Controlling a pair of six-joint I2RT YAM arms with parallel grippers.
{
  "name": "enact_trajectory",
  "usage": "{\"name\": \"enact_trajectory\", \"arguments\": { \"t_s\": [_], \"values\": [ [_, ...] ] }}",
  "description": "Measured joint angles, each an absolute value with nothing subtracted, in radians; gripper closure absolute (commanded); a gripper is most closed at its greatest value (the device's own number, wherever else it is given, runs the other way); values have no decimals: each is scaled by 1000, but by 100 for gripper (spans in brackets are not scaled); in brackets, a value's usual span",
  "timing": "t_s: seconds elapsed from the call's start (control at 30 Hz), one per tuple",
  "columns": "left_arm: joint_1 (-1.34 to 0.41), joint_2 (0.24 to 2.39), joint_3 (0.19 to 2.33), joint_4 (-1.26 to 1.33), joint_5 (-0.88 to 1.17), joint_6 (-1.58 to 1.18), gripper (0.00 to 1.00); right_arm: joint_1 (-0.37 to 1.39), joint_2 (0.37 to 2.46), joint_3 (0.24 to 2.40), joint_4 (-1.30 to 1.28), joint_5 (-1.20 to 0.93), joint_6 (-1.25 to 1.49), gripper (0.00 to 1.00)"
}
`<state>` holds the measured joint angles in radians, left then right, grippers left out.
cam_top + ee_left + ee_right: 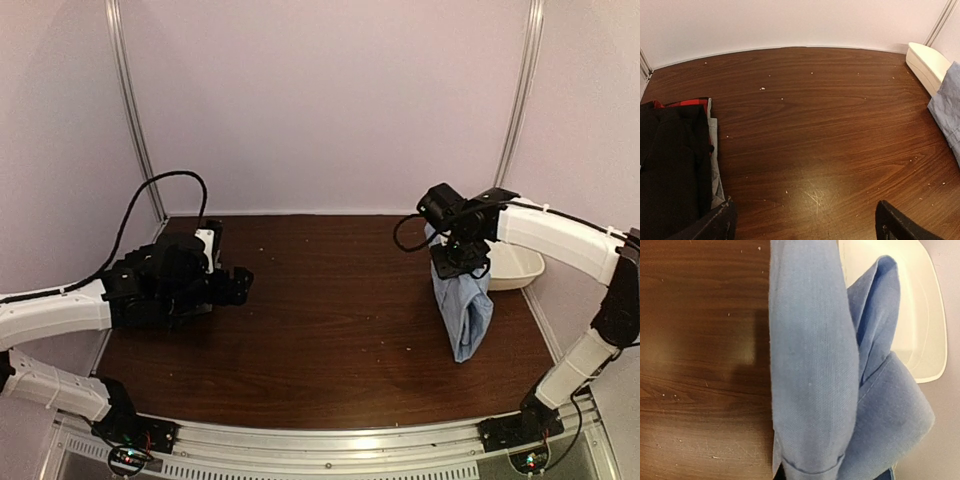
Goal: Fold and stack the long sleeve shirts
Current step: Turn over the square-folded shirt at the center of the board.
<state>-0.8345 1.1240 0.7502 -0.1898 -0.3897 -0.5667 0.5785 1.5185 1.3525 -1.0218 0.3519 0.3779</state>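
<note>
The right gripper (461, 262) is closed on the top part of the light blue shirt (466, 312) and holds it in the air just beside the white tub (518, 266), on the side of the tub that faces the middle of the table (330, 320). The shirt hangs down in long folds, and its lower end reaches toward the table in front of the tub; I cannot tell if it touches the wood. The left gripper (238, 285) is well apart from the tub, at the opposite side of the table, and its fingers (715, 225) stand wide open with nothing between them. Just beside it lies the black shirt (670, 170), on top of a small pile where a red cloth (686, 103) and a grey layer (715, 160) show at the edges.
</note>
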Motion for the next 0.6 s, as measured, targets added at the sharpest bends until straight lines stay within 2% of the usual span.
{"name": "enact_trajectory", "arguments": {
  "t_s": [0.07, 0.23, 0.43, 0.6],
  "values": [
    [-826, 1116, 749, -205, -390, -563, 2, 647, 1599, 1360, -1048, 393, 418, 99],
    [-818, 1118, 747, -238, -390, -559, 2, 837, 1822, 1461, -1105, 456, 517, 84],
    [-810, 1131, 747, -264, -407, -559, 2, 1056, 2085, 1700, -1155, 460, 594, 54],
    [-805, 1129, 748, -299, -431, -560, 2, 1179, 2218, 1820, -1120, 410, 602, 20]
  ]
}}
